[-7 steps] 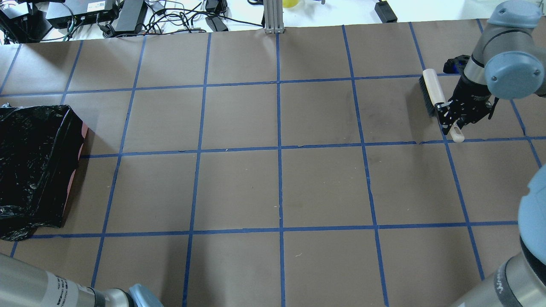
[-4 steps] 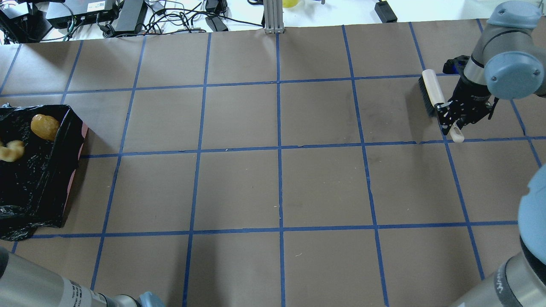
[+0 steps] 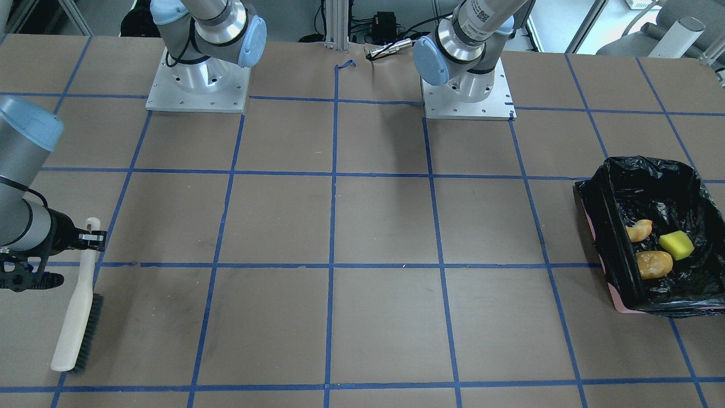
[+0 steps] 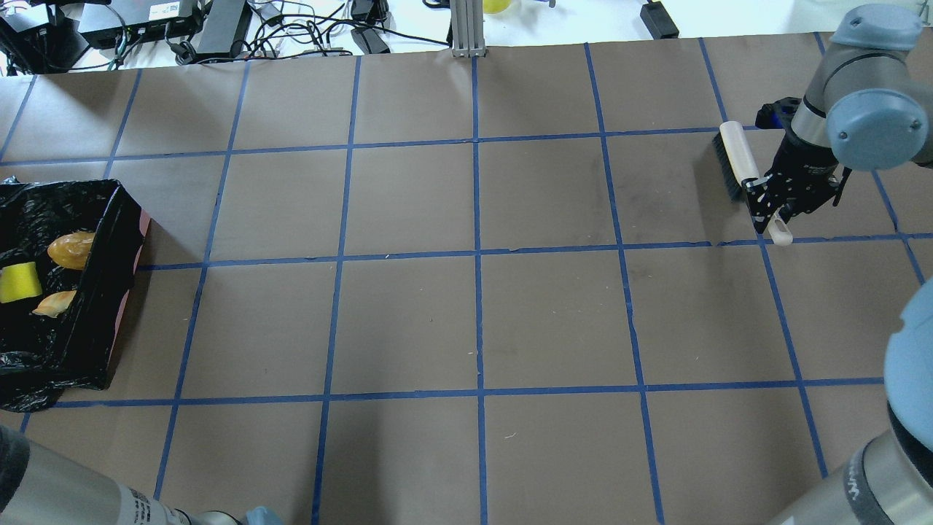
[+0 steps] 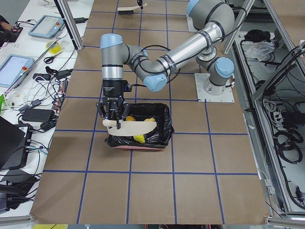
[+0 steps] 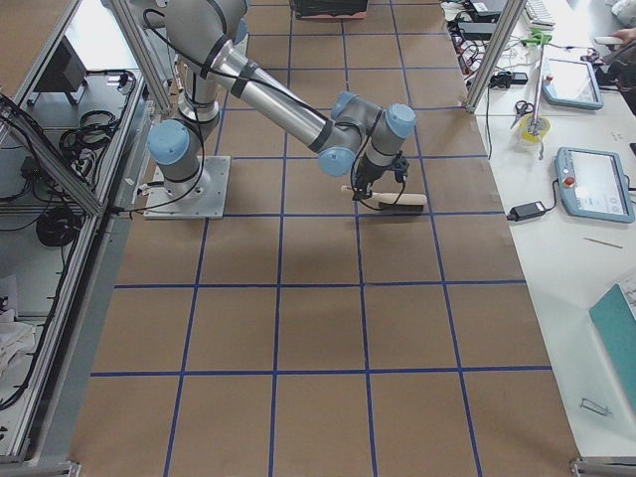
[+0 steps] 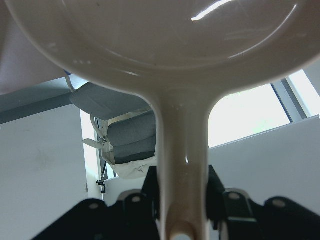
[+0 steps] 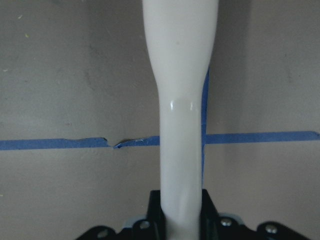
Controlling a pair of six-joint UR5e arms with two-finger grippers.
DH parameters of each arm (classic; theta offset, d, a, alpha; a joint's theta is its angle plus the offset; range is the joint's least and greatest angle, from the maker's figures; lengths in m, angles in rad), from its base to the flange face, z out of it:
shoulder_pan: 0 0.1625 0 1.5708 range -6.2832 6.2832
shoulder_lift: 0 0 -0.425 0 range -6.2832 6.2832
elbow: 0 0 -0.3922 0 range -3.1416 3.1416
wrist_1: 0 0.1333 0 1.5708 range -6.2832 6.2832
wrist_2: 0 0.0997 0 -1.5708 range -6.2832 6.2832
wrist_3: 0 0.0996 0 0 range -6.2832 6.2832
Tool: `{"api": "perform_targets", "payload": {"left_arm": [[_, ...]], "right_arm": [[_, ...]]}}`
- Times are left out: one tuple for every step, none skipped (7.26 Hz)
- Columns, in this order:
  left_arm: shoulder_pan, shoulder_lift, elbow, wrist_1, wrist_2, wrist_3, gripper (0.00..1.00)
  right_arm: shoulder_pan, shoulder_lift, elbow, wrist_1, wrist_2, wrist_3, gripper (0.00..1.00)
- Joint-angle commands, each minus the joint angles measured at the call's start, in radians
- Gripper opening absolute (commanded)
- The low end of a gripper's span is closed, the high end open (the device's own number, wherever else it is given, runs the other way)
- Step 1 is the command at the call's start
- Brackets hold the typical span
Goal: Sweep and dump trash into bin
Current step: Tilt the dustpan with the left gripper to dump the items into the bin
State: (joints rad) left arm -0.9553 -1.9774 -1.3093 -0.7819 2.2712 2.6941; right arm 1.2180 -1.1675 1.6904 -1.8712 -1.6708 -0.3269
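Nearest the robot's bases, the table (image 4: 474,452) is bare brown paper crossed by blue tape lines, and we see open room across its whole middle, from one end to the other.

Farther out on the robot's left, the bin (image 4: 102,292) stands toward the table's left end. Its black liner is crinkled over the rim, and a pink base edge shows on the side facing the centre. All the trash lies inside. The croissant (image 3: 640,229) is closest to the robot, against the inner wall, with the yellow sponge block (image 3: 676,245) just beside it and the bread roll (image 3: 654,264) farthest out.

The left gripper (image 5: 113,112) hangs above the bin's outer rim, its fingers (image 7: 215,185) pinched tight on the handle of the beige dustpan (image 5: 131,128). We cannot tell whether the pan touches the liner.

Farther still, toward the right end, the right gripper (image 4: 773,208) clamps the pale handle of the brush (image 4: 738,157), low over the paper. We cannot tell whether the bristles touch.

Past the table's far edge lie cables (image 4: 306,33).
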Motion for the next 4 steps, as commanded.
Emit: {"api": "perform_targets", "payload": {"left_arm": [[-0.09, 0.006, -0.001, -0.002, -0.116, -0.002, 0.0], [-0.138, 0.002, -0.001, -0.003, -0.186, -0.005, 0.0], [-0.193, -0.007, -0.002, -0.002, -0.211, -0.038, 0.0], [-0.229, -0.021, 0.001, 0.006, -0.243, -0.077, 0.0]], "right_arm": [[0.0, 0.0, 0.0, 0.0, -0.001, 0.002, 0.37], [0.0, 0.0, 0.0, 0.0, -0.001, 0.005, 0.45], [0.0, 0.0, 0.0, -0.002, 0.0, 0.005, 0.51], [0.0, 0.0, 0.0, -0.002, 0.0, 0.005, 0.54]]}}
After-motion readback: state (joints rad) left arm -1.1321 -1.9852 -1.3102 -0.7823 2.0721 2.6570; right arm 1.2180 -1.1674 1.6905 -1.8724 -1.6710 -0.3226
